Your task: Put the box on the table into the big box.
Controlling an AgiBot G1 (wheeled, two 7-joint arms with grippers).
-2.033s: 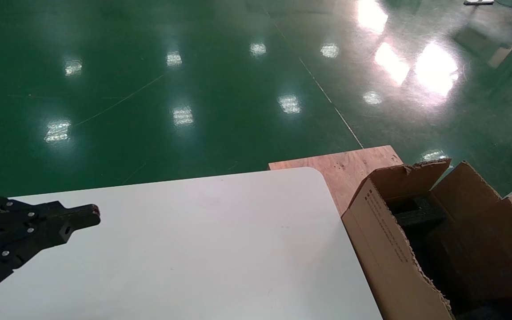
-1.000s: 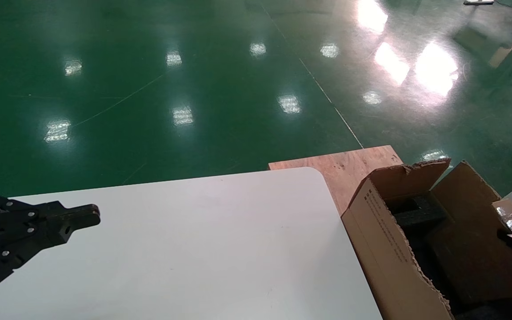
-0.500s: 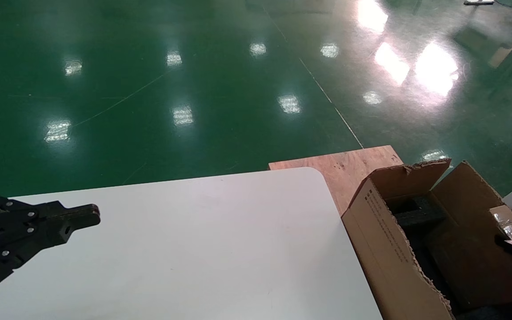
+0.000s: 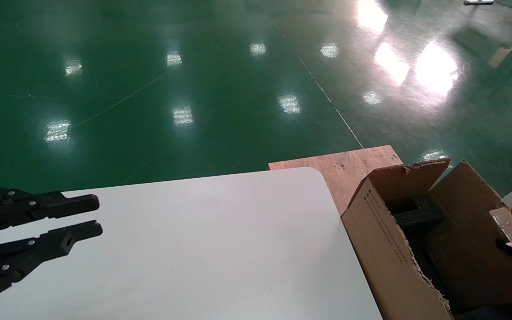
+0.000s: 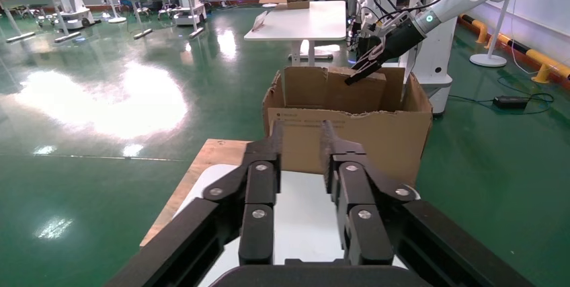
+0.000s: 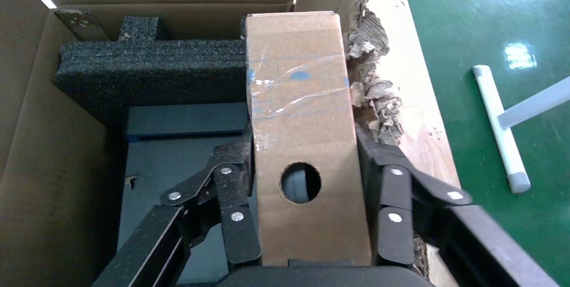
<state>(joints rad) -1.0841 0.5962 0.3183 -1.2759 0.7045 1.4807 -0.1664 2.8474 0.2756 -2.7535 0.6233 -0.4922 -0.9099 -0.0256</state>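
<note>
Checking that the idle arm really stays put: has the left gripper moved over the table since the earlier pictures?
No. The left gripper is at the same spot over the table, but its jaws, shut before, now stand apart.

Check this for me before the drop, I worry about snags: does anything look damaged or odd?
Yes. The big box has torn, shredded cardboard along one wall, right beside the box that the right gripper holds over the opening. The box itself carries crinkled clear tape. The left gripper hangs open over the table.
</note>
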